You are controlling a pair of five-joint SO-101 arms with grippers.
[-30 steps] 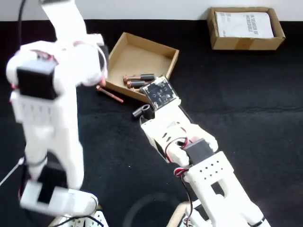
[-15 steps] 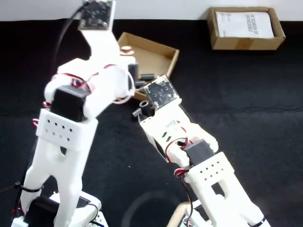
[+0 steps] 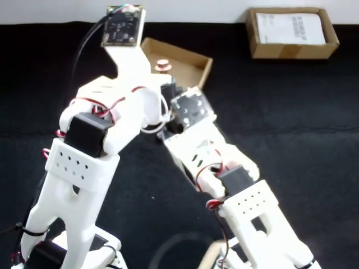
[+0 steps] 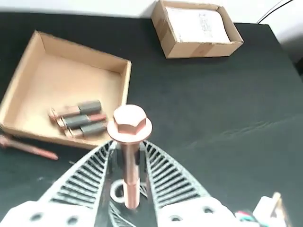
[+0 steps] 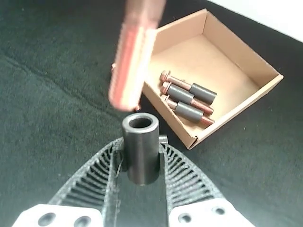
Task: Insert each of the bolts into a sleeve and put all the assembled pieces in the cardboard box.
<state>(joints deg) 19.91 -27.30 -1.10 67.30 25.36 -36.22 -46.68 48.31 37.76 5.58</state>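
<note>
Table [image 3: 291,140]: black surface, with both arms meeting above it just beside the box.
Cardboard box [image 4: 61,80]: open, right beside the meeting point and not needed until the pair is joined.
Left gripper [image 4: 129,149]: clenched on the bolt's shank below the head. The grip looks sound and should not be loosened during insertion.
Right gripper [image 5: 139,143]: clamped round the sleeve, mouth up. It is best held motionless as the fixed half.
Assembled pieces [image 5: 187,97]: three lie side by side in the box.
Loose bolt [image 4: 28,147]: on the table against the box's outer wall, awaiting its turn.
Bolt [image 4: 129,126]: tip just beside the sleeve mouth, not entered and apparently tilted. Square it to the bore first.
Sleeve [image 5: 140,163]: bore open and unobstructed. Judged requirement: a slow, straight feed with no side load.
</note>
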